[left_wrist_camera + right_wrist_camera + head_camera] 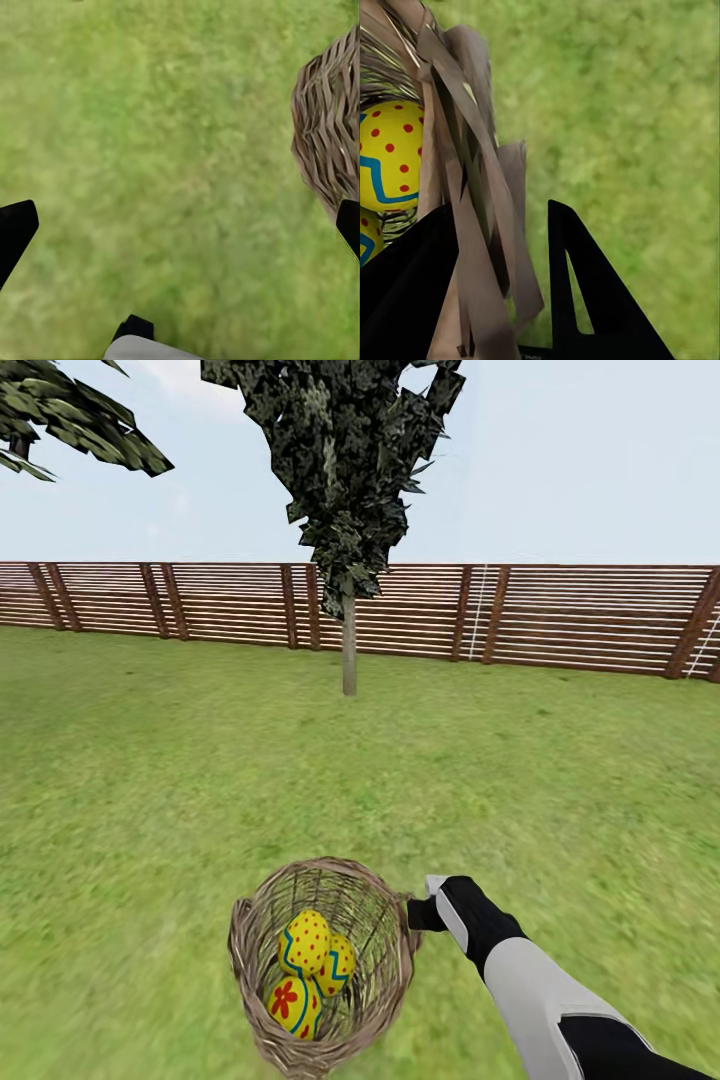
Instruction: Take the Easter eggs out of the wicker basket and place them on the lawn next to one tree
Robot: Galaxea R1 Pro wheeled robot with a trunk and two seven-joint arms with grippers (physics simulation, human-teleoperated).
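The wicker basket [320,960] is held above the lawn [150,780] close in front of me, leaning a little. Three yellow Easter eggs lie in it: one with red dots [305,942], one with blue zigzags [338,965] and one with a red flower [293,1005]. My right gripper [420,910] is at the basket's right rim. In the right wrist view its fingers [585,300] straddle the woven rim [472,225], shut on it, beside the dotted egg [390,157]. My left gripper [180,232] is open over bare grass, with the basket's outer wall [330,135] beside it.
A tree with a pale straight trunk [349,650] and dark blotched foliage stands ahead, a few metres beyond the basket. Behind it a brown slatted fence [560,615] closes the garden. More foliage [60,420] hangs in at the upper left. Open grass lies all around.
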